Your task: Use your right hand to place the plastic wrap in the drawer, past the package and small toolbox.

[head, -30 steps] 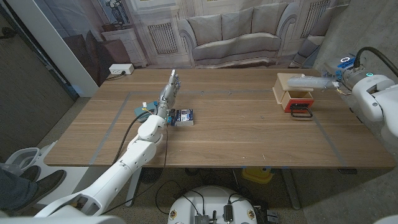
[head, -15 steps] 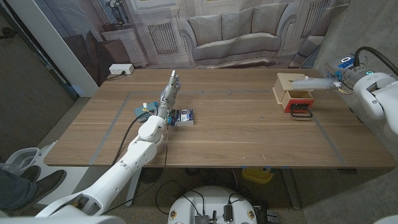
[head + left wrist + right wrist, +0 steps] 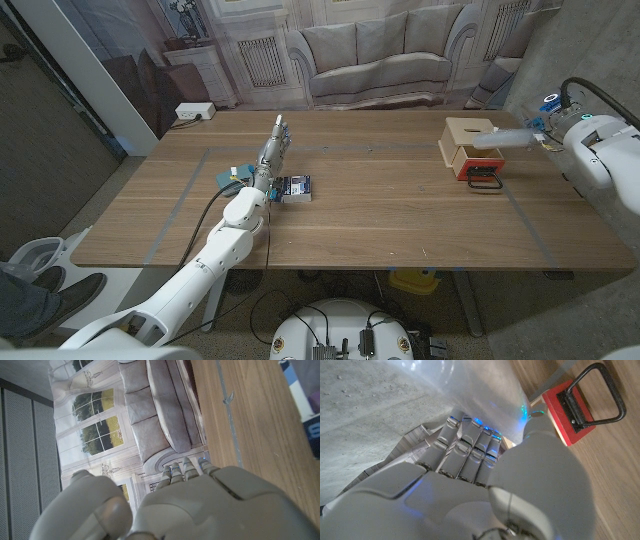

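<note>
My right hand [image 3: 548,128] grips the clear plastic wrap [image 3: 503,138] roll, holding it level over the open wooden drawer [image 3: 470,146] with its red front, while my left hand [image 3: 271,152], fingers apparently straight and together, stands beside the small package [image 3: 296,188].

Left arm stretches from the bottom left corner out over the table, forearm straight, and the left hand [image 3: 270,155] stands upright on its edge, fingers [image 3: 277,131] extended together and pointing away, nothing in it. Over on the far right edge, the right arm is bent in at the wrist, and the right hand [image 3: 549,128] has its fingers [image 3: 465,452] curled around a clear roll.
</note>
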